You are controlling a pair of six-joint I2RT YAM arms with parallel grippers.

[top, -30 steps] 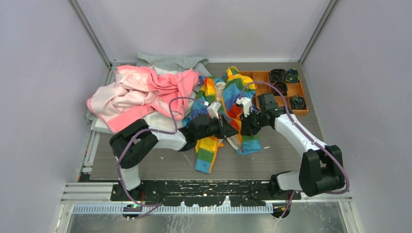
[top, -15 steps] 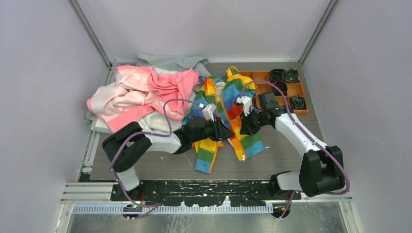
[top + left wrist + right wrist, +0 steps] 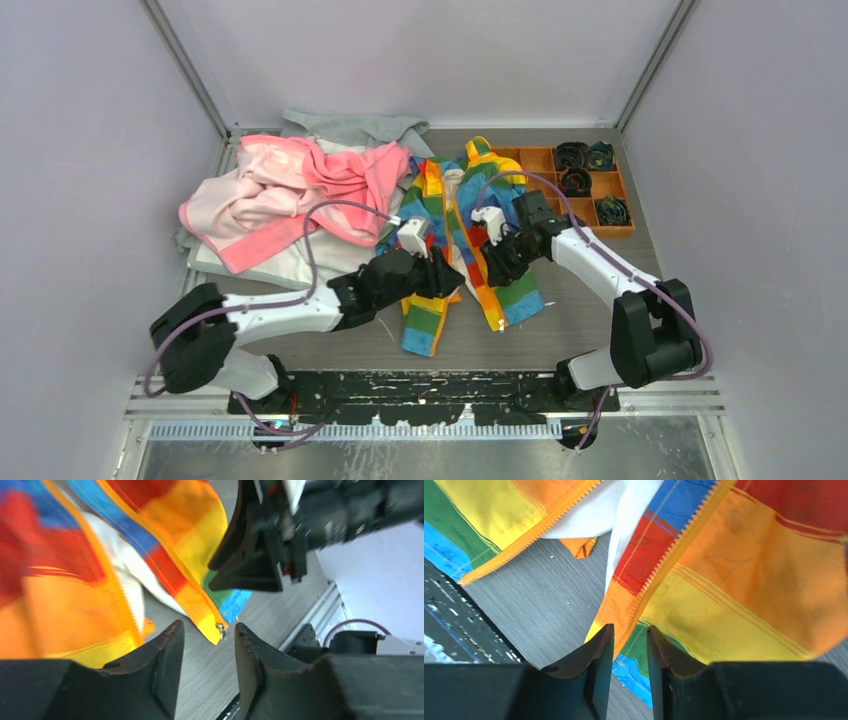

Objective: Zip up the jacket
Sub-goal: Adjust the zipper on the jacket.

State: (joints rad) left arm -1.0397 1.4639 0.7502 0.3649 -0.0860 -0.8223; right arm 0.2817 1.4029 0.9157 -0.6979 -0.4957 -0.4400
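Orientation is what your coming move is turning on. The small soft rainbow-striped jacket with cream lining (image 3: 425,310) is lying open on the grey wood-grain table (image 3: 585,325). Its long axis is running from the collar, well beyond both sets of fingers, to the hem on their near side.

The left arm's fingers (image 3: 172,640) are standing spread with nothing between them. In the left wrist view the small metal zipper slider (image 3: 220,629) is hanging at the bottom corner of one front panel. It is sitting just past the fingertips, in line with the gap and not touching either one.

The right arm's fingers (image 3: 604,645) are standing a little apart, narrower than the left pair, and you are not pinching fabric there as far as the gap shows. The orange zipper teeth (image 3: 664,562) of a panel are running away from those fingertips on a slant. That panel's bottom corner is lying right at the gap.

Both arms are sitting close to the hem, so I am judging the right fingers nearer the slider.

No brand, label or writing is reading clearly. Faint marks are showing on the yellow and orange stripes in the right wrist view, too faint to read.
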